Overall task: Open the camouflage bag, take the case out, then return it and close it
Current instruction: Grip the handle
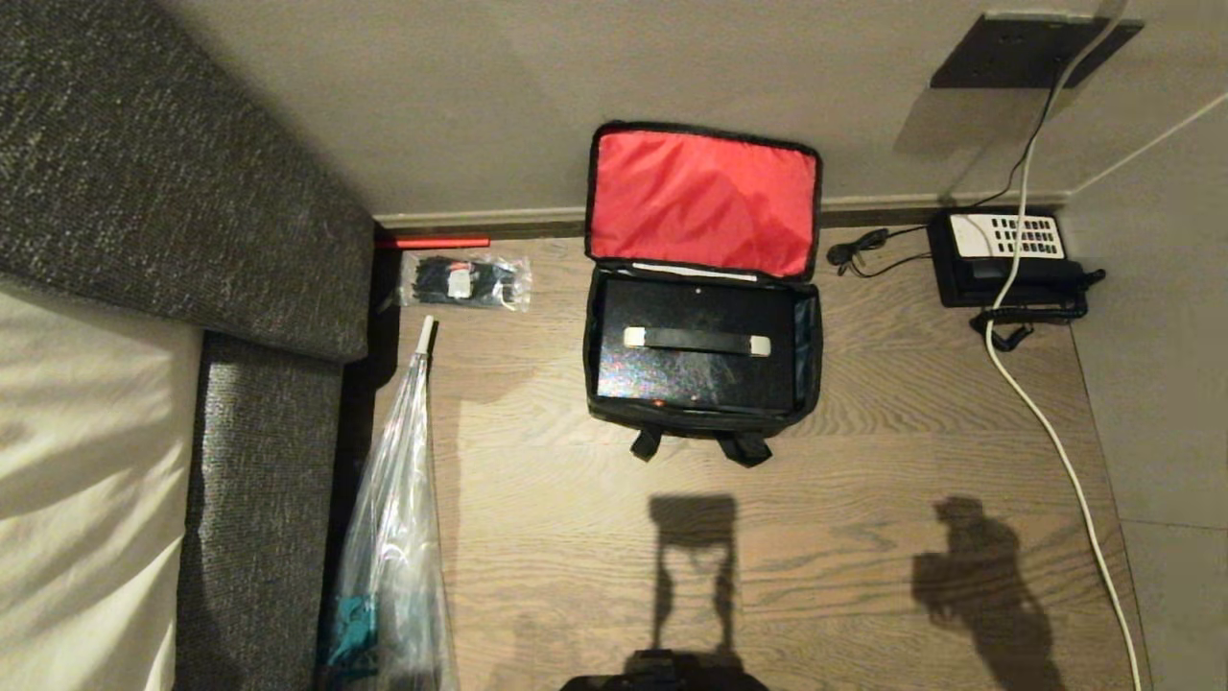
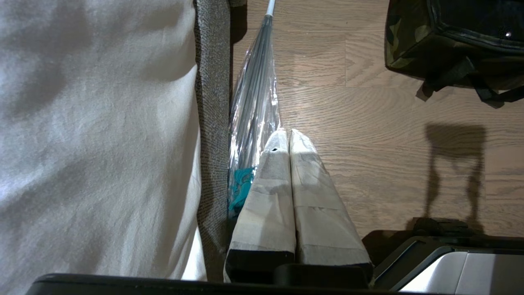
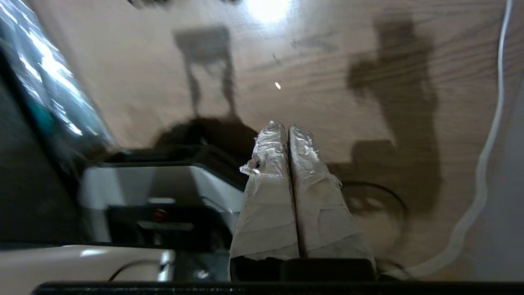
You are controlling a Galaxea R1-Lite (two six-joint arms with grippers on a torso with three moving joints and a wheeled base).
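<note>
We see a wood-grain plank floor (image 1: 863, 499) with a low, satin sheen. On it the boxy green-and-black camouflage fabric bag (image 2: 409, 45) looks soft and matt, its open lid lined in smooth, slightly shiny red cloth (image 1: 705, 197). Inside lies the flat black hard case (image 1: 696, 369), faintly glossy, with a matt black strap handle (image 1: 696, 341). Along the floor's left edge we find a rough grey woven sofa (image 1: 259, 480), a crinkled glossy clear plastic sleeve (image 1: 398, 537) and creased matt cream cloth (image 2: 94, 135).

Wood floor (image 1: 863, 499), beige wall (image 1: 460, 96), grey sofa (image 1: 144, 163)
</note>
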